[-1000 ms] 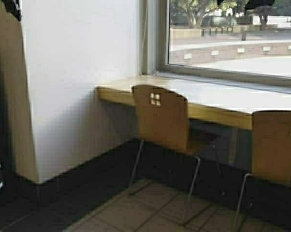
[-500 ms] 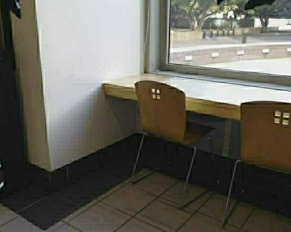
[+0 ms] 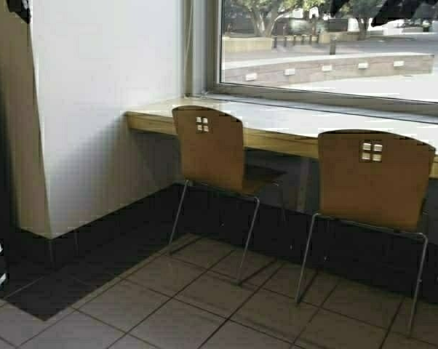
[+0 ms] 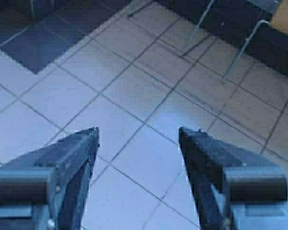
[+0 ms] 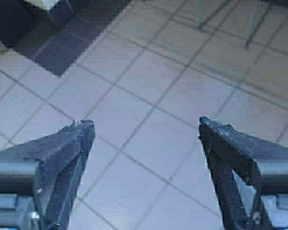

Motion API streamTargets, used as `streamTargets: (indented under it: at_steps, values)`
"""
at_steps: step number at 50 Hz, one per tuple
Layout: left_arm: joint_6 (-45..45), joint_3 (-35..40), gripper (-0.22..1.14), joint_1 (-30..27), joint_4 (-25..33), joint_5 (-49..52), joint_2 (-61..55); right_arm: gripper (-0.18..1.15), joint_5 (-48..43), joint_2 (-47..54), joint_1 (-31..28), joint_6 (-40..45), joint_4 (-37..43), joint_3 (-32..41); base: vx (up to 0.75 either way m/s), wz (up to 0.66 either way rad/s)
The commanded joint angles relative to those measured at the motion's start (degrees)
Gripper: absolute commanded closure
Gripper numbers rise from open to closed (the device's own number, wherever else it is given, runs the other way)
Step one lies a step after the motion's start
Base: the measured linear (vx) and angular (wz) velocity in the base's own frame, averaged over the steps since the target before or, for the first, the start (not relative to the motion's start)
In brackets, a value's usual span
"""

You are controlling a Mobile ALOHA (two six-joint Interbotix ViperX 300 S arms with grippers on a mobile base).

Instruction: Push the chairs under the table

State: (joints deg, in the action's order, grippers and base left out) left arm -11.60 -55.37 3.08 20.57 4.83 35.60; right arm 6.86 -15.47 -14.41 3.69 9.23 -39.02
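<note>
over floor tiles (image 4: 134, 91) | left gripper (image 4: 139, 136) jaws wide, empty | right gripper (image 5: 144, 129) same

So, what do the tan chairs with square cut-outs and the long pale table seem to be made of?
Tan curved-back chairs: apparently moulded plywood, matte, on thin shiny metal tube legs. Long pale table: glossy top reflecting window light, probably laminate, with a light wood front edge.
</note>
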Motion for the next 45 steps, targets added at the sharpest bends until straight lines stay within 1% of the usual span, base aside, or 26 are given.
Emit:
streamTargets:
  at_steps: [1, 11, 30, 39, 45]
  values:
    - [-0.1, 0.4, 0.04, 0.1, -0.1, -0.4, 0.3, 0.00, 1.1, -0.2, 0.2, 0.1, 0.8, 1.4, -0.26, -0.32]
    - [0.2, -0.1, 0.04, 0.1, -0.1, -0.4, 0.5, 0.00, 1.3, 0.1, 0.2, 0.0, 1.1, 1.6, -0.28, -0.41]
    - [0.0, 0.0, 0.04, 0.1, 0.0, -0.5, 0.2, 0.00, 2.1, 0.2, 0.2, 0.0, 3.8, 2.9, -0.28, -0.56]
    - [0.0, 0.4, 0.04, 0.1, -0.2, -0.8, -1.9, 0.00, 2.0, 0.2, 0.3, -0.2, 3.7, 2.3, -0.24, -0.37]
    - [0.4, 0.2, 0.04, 0.1, 0.1, -0.4, -1.2, 0.00, 2.1, 0.4, 0.2, -0.1, 3.6, 0.7, -0.20, -0.21]
